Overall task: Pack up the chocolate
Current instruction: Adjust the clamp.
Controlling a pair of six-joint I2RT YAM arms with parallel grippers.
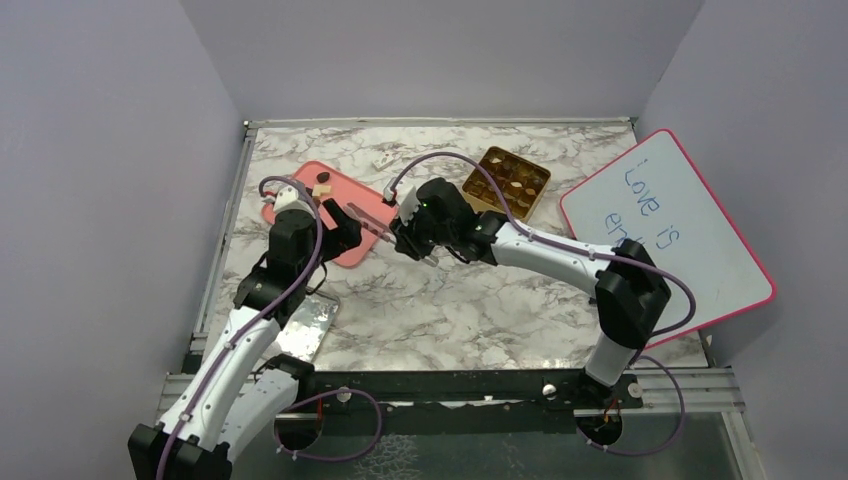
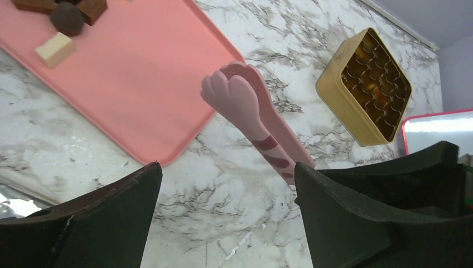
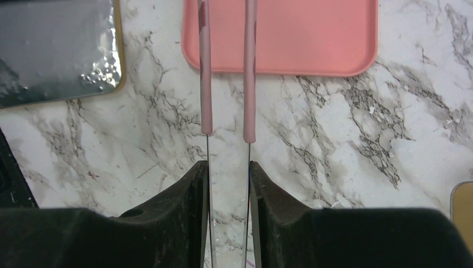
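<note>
table [image 1: 450, 300]: one marble top; it carries everything, so we judge that both arms can reach all of it.
whiteboard [image 1: 690, 250]: one, with a pink frame, at the right edge, well apart from the work; it seems to have no part in the task.
pink tray [image 2: 128, 72]: one, flat, on the left side; it serves as the store of the pieces.
silver sheet [image 3: 56, 50]: one, with a gold rim, near the left arm's base; perhaps it is the box lid, put aside.
gold box [image 2: 341, 105]: one, square, with a grid of cups, open side up, well apart from the tray; we cannot tell whether any cup is filled.
left gripper [image 2: 227, 167]: jaws spread wide and holding nothing; it hovers over the table just beside the tray.
right gripper [image 3: 228, 184]: jaws pinching the back end of the tweezers, so the tool's two arms stand slightly apart.
pink tweezers [image 2: 251, 117]: one pair, reaching over the tray's edge; the paw-shaped tips are empty and point toward the pieces.
chocolate [image 2: 67, 18]: at the far end of the tray; we count four pieces in the left wrist view, three brown and one cream; none is picked up yet.
</note>
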